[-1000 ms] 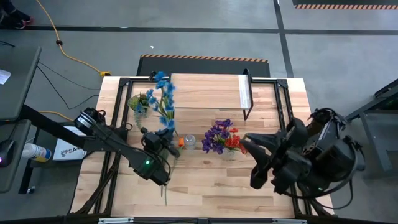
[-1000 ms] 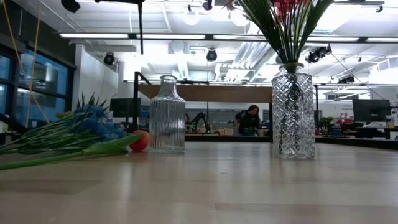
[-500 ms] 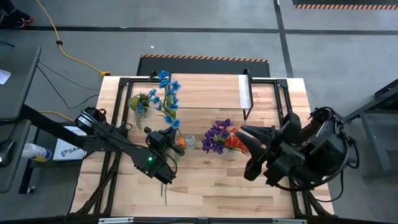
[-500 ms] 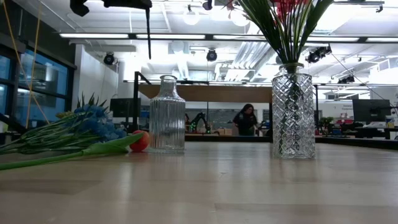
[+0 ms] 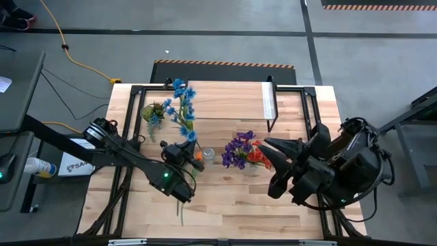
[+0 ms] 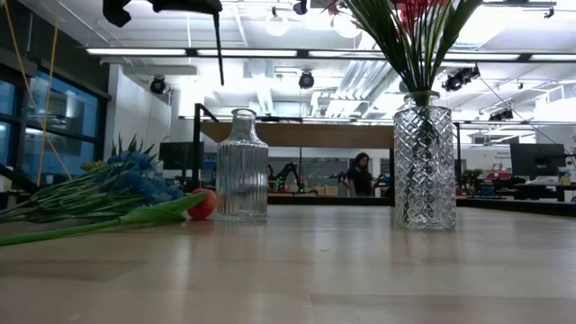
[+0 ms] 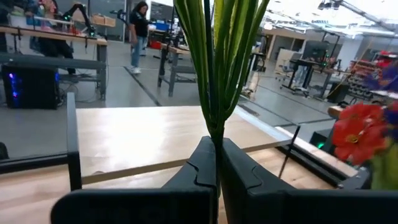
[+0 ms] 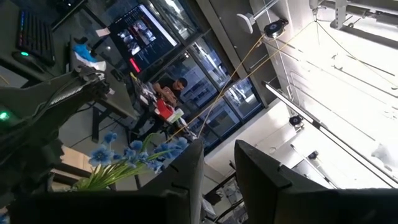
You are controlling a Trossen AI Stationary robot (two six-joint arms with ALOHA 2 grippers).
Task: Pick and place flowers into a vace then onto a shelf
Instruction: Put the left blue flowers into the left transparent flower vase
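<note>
- I have the left gripper [image 5: 183, 152] just left of centre in the overhead frame, and my left wrist camera shows its jaws clenched on the green stems of the blue flowers [image 7: 219, 62].
- From above, that blue bunch [image 5: 181, 102] fans toward the upper left of the table, a separate orange bloom [image 5: 198, 155] lying beside a small clear ribbed bottle [image 5: 208, 155].
- At table level other blue flowers lie low at the left edge of the frame, with the orange bloom [image 6: 203, 203] touching the ribbed bottle [image 6: 241, 166].
- The second bunch, red and purple flowers [image 5: 243, 150], already stands in the cut-glass vase [image 6: 424, 162] right of centre in the low frame.
- My right gripper [image 5: 271, 152] hangs at centre right of the overhead frame, near the red and purple flowers; its fingers [image 8: 186, 168] stand a little apart with nothing between them.
- The shelf [image 5: 231, 99] sits at the upper middle of the table [image 5: 232, 205], with a small potted plant [image 5: 151, 111] to its left.
</note>
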